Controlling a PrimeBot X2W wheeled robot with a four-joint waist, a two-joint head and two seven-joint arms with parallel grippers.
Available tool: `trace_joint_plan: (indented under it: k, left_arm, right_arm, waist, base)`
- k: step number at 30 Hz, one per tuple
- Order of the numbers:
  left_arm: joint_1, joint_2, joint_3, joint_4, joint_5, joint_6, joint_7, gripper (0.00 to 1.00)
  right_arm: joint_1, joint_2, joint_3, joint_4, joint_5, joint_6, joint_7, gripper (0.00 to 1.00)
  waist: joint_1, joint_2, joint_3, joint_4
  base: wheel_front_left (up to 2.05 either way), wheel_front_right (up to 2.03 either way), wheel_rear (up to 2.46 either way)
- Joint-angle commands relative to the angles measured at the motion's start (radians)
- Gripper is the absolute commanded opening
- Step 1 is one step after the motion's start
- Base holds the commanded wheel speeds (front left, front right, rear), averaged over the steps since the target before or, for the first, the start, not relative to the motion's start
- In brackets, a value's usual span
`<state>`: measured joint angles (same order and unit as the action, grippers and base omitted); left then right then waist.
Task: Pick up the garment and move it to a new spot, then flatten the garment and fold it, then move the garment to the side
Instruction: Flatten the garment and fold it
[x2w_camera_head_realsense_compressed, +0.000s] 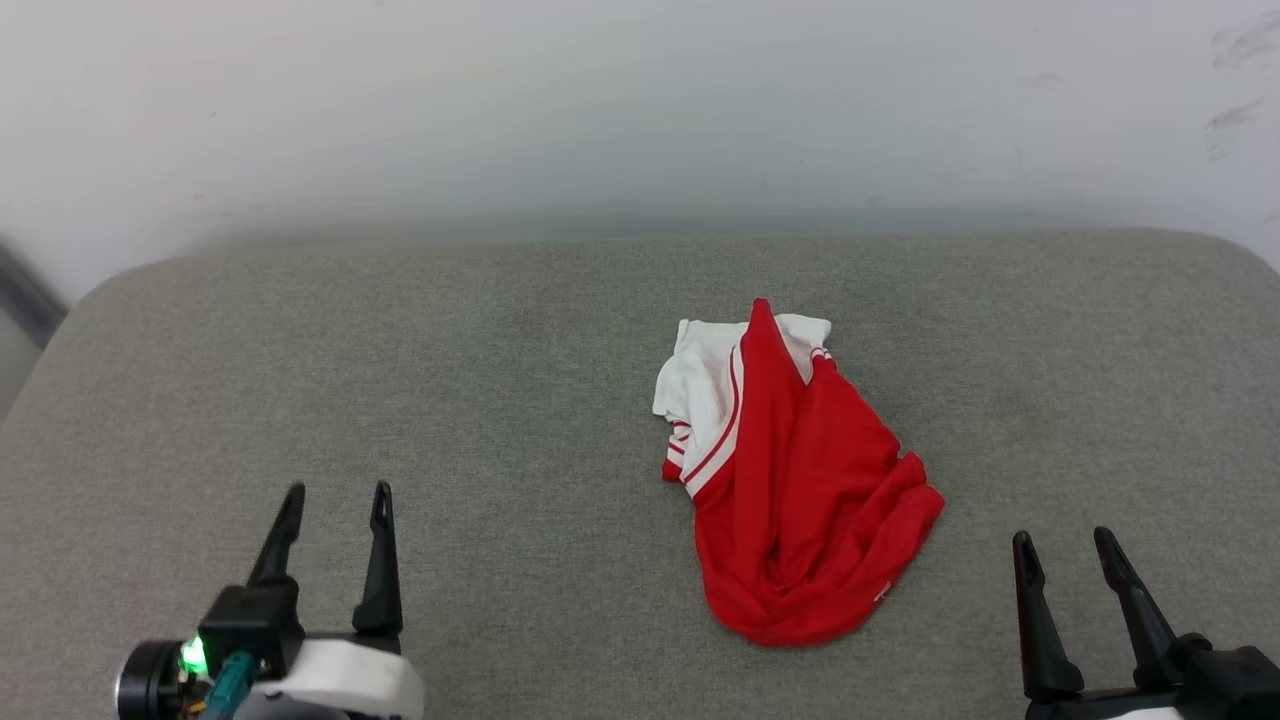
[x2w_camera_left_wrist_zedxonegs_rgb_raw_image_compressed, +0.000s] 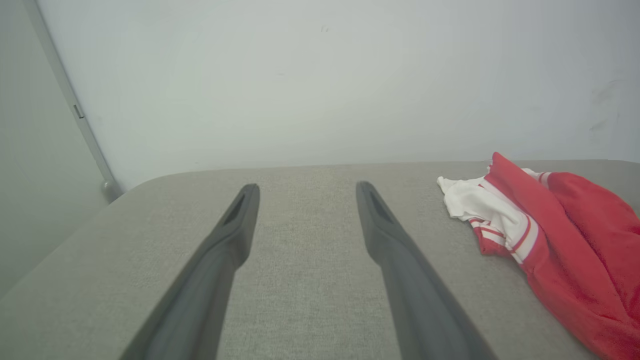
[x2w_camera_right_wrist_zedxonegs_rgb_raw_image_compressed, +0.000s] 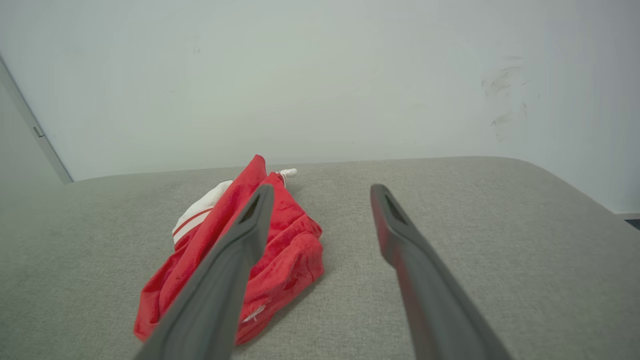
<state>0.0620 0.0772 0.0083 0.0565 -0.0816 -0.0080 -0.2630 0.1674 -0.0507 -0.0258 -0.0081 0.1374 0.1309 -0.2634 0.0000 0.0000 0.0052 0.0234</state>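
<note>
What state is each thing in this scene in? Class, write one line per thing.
shirt: crumpled in a heap on the grey cushion, not held
left gripper: open, empty, well clear of the shirt
right gripper: open, empty, near the shirt, not touching

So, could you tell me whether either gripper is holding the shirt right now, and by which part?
Nothing is held. The left gripper and right gripper are both open, apart from the shirt crumpled on the cushion.

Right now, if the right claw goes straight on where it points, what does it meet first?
Right claw: probably bare grey cushion, else the wall; depth unclear. Red jersey lies left of that line.
</note>
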Motion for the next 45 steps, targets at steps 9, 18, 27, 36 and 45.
trace_joint_plan:
  k: [9,18,27,36,45]
  left_arm:
    - [-0.293,0.115,-0.033,0.108,0.027,-0.095,0.000,1.00]
    - [-0.695,0.210,-0.193,0.265,-0.026,-0.120,0.158,1.00]
    - [-1.015,0.321,-0.511,0.356,-0.299,-0.120,0.476,1.00]
    - [-1.227,0.412,-0.831,0.374,-0.643,-0.121,0.885,1.00]
    - [-1.350,0.450,-1.097,0.362,-0.806,-0.121,1.065,1.00]
  right_arm:
    - [-0.040,0.001,0.007,-0.022,-0.017,0.000,-0.002,1.00]
    - [-0.105,0.001,0.003,-0.053,-0.022,0.000,-0.002,1.00]
    - [-0.166,0.001,0.007,-0.080,-0.014,0.000,-0.002,1.00]
    - [-0.220,0.001,0.010,-0.095,-0.007,0.000,-0.002,1.00]
    - [-0.264,0.001,0.021,-0.098,0.008,0.000,-0.002,1.00]
  waist:
    - [0.0000,0.0000,0.054,-0.031]
    - [0.0000,0.0000,0.172,-0.063]
    - [0.0000,0.0000,0.275,-0.113]
    - [0.0000,0.0000,0.365,-0.161]
    - [0.0000,0.0000,0.442,-0.196]
  base:
    - [0.00,0.00,0.00]
    - [0.00,0.00,0.00]
    - [0.00,0.00,0.00]
    - [0.00,0.00,0.00]
    - [0.00,0.00,0.00]
